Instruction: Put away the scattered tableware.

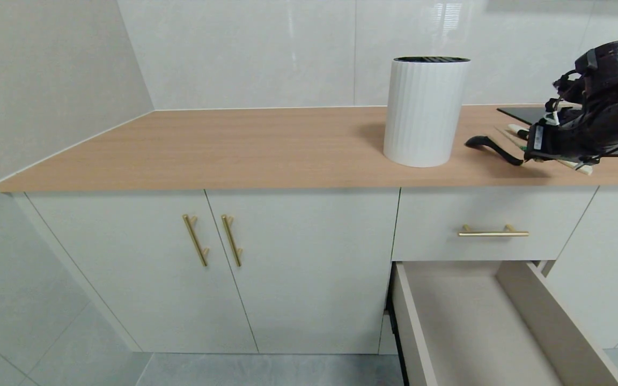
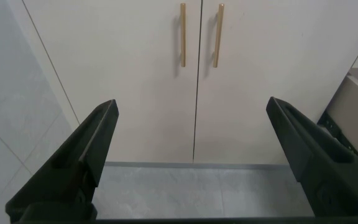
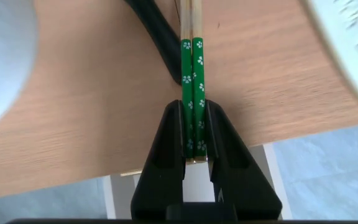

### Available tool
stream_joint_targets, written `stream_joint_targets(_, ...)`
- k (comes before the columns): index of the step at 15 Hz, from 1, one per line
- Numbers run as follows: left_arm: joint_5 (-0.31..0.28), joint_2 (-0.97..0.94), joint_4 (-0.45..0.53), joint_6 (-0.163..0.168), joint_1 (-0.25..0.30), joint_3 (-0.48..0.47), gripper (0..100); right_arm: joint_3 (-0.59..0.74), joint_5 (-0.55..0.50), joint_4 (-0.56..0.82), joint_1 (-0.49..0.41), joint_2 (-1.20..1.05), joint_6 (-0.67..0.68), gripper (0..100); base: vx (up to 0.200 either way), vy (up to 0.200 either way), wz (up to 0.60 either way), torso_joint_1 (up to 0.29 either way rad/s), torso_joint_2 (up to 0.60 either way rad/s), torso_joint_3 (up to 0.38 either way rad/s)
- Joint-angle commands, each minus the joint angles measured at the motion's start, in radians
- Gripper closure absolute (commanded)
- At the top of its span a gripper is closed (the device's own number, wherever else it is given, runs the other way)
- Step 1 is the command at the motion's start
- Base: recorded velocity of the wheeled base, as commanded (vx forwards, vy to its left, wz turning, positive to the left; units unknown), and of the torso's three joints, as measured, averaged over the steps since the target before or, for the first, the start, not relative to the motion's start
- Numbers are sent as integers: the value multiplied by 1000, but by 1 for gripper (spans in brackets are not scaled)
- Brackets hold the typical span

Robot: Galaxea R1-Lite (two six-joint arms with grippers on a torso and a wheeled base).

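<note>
The right gripper [image 3: 191, 115] is clamped narrow on a pair of green-ended chopsticks [image 3: 192, 59] at the counter's [image 1: 234, 145] front edge, beside a black utensil [image 3: 157, 37] near the white holder [image 1: 424, 112], while the left gripper [image 2: 191, 109] gapes wide, holding nothing.
</note>
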Motion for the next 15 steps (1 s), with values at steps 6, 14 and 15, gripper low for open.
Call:
stream_joint_targets(6,0,0,0,0,0,0,0,274,26,1,34,-461,0,100,0,0,0,0,0,0)
stream_joint_targets(14,0,0,0,0,0,0,0,939,166,5,153,-1015,-34,100,0,0,0,0,0,0)
stream_joint_targets(15,0,0,0,0,0,0,0,979,166,5,167,-1032,-51,100,0,0,0,0,0,0)
